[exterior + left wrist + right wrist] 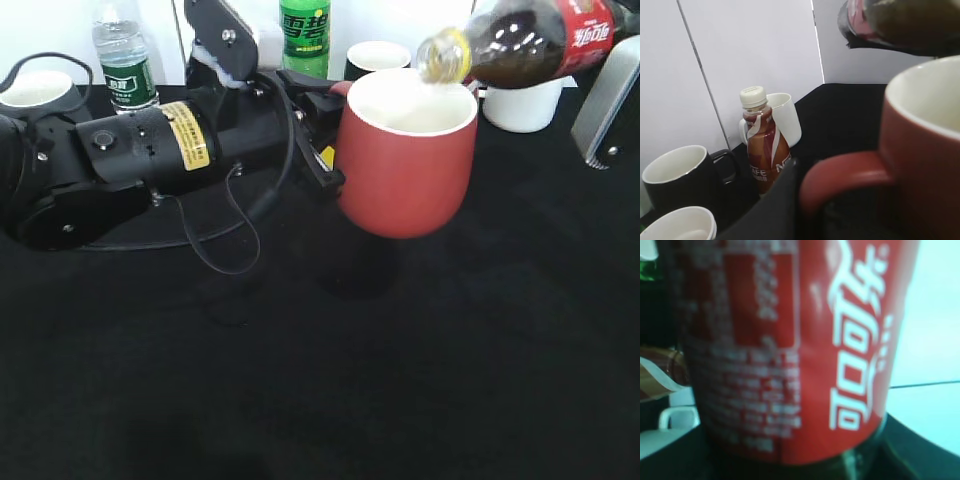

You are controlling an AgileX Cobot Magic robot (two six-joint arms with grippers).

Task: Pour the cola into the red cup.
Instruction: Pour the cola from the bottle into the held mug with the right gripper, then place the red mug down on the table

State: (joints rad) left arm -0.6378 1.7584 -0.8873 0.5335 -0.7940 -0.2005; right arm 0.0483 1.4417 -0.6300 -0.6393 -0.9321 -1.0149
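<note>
The red cup [405, 160] hangs above the black table, held by its handle [840, 175] in my left gripper [322, 140], which is shut on it. The cola bottle [530, 40] lies tipped nearly flat at the upper right, its yellow-ringed open mouth over the cup's rim. Its red label [790, 340] fills the right wrist view. My right gripper [612, 100] holds the bottle; its fingertips are hidden. No liquid stream shows.
A green soda bottle [305, 35], a water bottle [125, 65], a black cup [375, 60] and white cups [522, 105] stand at the back. A Nescafe bottle [762, 140], black mug [682, 177] and white mug [785, 117] show in the left wrist view.
</note>
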